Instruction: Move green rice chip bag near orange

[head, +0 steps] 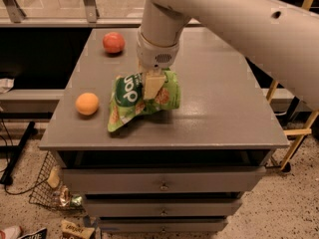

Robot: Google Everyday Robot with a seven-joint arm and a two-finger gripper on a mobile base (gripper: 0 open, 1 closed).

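Observation:
The green rice chip bag [133, 101] is crumpled and tilted, its lower corner touching the grey tabletop near the front left. My gripper [152, 85] comes down from the white arm above and is shut on the bag's upper middle, holding it partly lifted. The orange [87, 103] sits on the table to the left of the bag, a short gap away, near the left edge.
A redder round fruit [113, 42] lies at the table's back left. The grey table [224, 113] has drawers below its front edge. A wire basket [45, 190] and snack packets lie on the floor at the lower left. A wooden frame [299, 128] stands to the right.

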